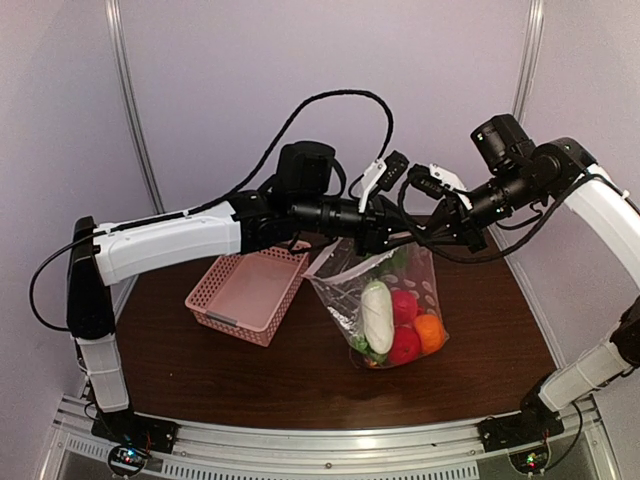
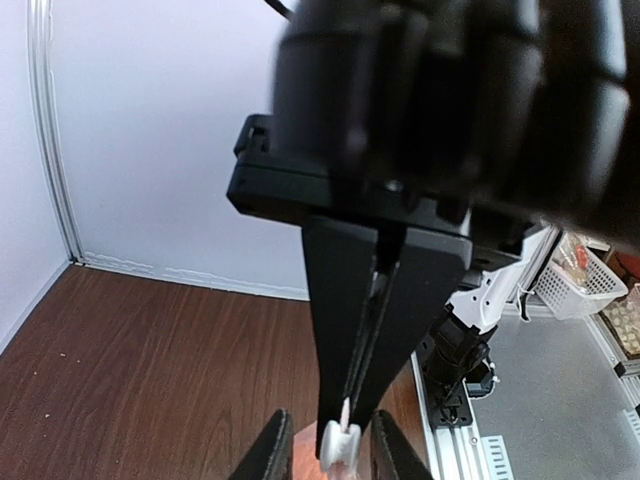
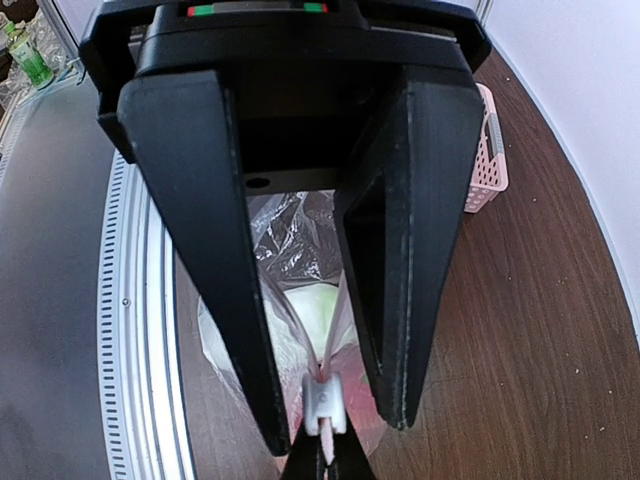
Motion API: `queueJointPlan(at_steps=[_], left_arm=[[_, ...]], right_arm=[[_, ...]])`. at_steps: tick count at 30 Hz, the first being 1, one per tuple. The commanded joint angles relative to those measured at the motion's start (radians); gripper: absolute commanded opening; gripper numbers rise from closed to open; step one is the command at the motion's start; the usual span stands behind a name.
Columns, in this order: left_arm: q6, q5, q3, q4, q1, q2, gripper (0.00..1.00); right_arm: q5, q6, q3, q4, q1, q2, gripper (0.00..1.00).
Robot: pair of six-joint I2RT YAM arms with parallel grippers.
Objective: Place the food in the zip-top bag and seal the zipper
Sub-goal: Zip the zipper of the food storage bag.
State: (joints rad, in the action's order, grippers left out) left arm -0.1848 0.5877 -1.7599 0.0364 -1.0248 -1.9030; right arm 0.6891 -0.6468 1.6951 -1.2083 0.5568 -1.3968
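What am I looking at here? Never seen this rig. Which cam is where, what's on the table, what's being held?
These are two robot arms bolted to the near edge of a table, a left arm and a right arm. Each ends in a two-finger tool.

The wide picture comes from a fixed camera above and behind the arms. The other two come from a camera on each wrist, and each looks at the opposite tool.

On the table is a pink basket. Beside it the arms hold up a clear bag by its mouth. Inside are a white radish, red pieces and an orange one.

The right tool is pinched shut on the bag's top edge. The left tool has its fingers apart on either side of the white zipper slider.
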Motion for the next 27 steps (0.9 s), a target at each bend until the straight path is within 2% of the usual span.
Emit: queueJointPlan(at_steps=[1, 8, 16, 27], left_arm=[[0.012, 0.016, -0.031, 0.024, -0.004, -0.028, 0.25], [0.015, 0.023, -0.030, 0.025, -0.003, -0.031, 0.20], [0.017, 0.041, -0.028, 0.031, -0.002, -0.030, 0.05], [0.021, 0.042, 0.002, 0.044, 0.009, -0.013, 0.02]], right_arm=[[-0.005, 0.013, -0.007, 0.019, 0.008, 0.027, 0.00], [-0.017, 0.012, -0.018, 0.026, 0.008, 0.033, 0.00], [-0.030, 0.010, -0.033, 0.035, 0.008, 0.038, 0.00], [-0.071, 0.000, -0.062, 0.067, -0.004, 0.074, 0.00]])
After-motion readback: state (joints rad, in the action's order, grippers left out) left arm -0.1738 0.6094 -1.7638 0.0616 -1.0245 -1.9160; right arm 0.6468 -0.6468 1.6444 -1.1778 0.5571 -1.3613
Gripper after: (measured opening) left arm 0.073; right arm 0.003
